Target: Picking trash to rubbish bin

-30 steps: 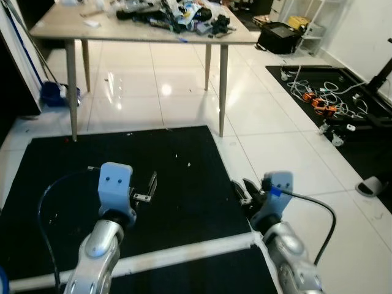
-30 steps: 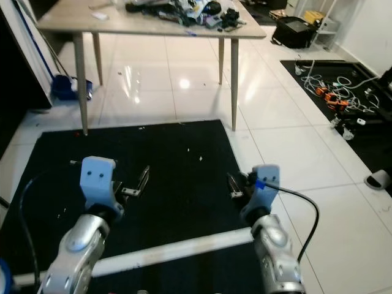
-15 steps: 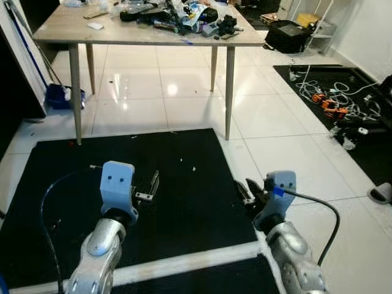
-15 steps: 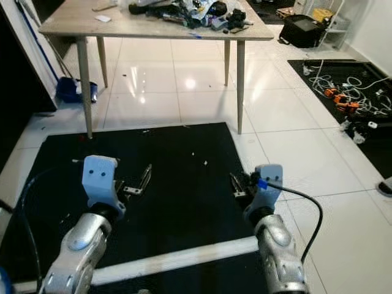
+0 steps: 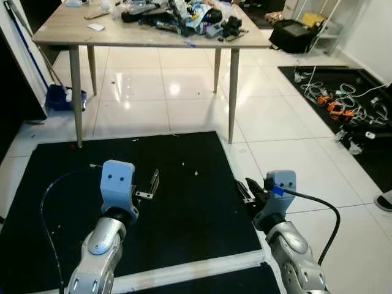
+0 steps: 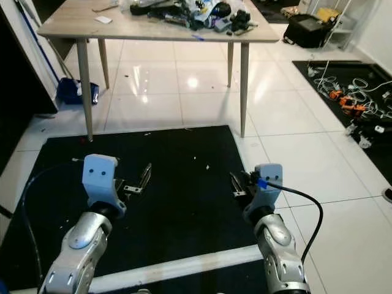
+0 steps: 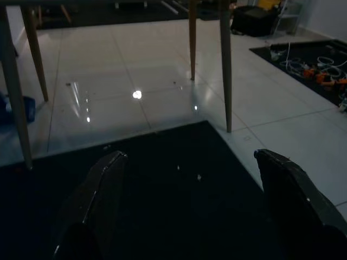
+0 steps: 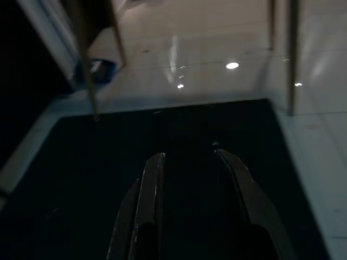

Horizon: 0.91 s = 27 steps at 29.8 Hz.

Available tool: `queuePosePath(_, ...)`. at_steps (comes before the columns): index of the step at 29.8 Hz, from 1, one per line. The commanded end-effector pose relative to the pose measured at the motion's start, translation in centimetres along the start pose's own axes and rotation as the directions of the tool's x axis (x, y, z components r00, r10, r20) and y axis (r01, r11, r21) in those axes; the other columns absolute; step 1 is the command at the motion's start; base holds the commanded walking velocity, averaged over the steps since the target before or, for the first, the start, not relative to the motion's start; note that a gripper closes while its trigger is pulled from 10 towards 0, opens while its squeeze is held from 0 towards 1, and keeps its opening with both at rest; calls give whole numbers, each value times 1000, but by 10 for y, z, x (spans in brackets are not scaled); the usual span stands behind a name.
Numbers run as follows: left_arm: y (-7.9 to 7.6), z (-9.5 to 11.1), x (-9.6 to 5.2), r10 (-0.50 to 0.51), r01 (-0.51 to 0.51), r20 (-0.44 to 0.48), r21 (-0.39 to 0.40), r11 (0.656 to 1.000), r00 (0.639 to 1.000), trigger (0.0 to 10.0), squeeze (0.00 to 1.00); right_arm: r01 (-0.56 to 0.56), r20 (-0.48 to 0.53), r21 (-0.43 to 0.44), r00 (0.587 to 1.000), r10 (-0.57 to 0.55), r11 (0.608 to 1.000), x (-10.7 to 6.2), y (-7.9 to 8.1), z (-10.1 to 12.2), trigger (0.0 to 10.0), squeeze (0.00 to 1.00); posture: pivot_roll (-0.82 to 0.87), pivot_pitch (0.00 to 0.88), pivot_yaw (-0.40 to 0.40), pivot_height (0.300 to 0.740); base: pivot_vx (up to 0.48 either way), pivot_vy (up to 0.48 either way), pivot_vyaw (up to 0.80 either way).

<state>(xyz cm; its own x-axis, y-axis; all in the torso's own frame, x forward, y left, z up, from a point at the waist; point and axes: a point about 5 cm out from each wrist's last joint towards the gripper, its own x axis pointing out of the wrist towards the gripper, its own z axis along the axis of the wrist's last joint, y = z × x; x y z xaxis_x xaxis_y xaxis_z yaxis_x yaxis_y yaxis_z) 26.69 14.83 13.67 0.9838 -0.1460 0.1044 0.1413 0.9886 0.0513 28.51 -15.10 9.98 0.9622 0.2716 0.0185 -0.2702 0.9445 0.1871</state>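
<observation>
Table (image 5: pixel 147 38) far edge cut off; clutter (image 5: pixel 190 15) atop too small to ID.

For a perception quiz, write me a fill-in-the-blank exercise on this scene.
1. The cluttered wooden table stands on the ____ tiled floor.
2. Both grippers, left gripper and right gripper, hover above the ____ floor mat.
3. In its wrist view, the left gripper's fingers are spread ____.

Missing words: white; black; open
</observation>
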Motion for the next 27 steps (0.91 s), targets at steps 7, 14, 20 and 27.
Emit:
queuePosePath(7, 0, -5, -2, 5, -5, -26, 4, 1000, 1000, 10000, 0, 6, -15, -2, 1000, -6, 1000, -1, 0, -3, 10000, 0, 21, 153, -56, 740, 281, 0, 0)
queuePosePath(14, 0, -5, -1, 6, -6, -26, 5, 1000, 1000, 10000, 0, 7, -15, -2, 1000, -7, 1000, -1, 0, -3, 10000, 0, 18, 152, -55, 740, 280, 0, 0)
queuePosePath(20, 0, -5, 0, 4, -4, -23, 5, 1000, 1000, 10000, 0, 10, -11, -2, 1000, -10, 1000, 0, -1, -2, 10000, 0, 19, 150, -54, 740, 282, 0, 0)
queuePosePath(27, 1, -4, 0, 4, -4, -21, 9, 1000, 1000, 10000, 0, 11, -6, -3, 1000, -11, 1000, 0, -1, -2, 10000, 0, 21, 148, -52, 740, 281, 0, 0)
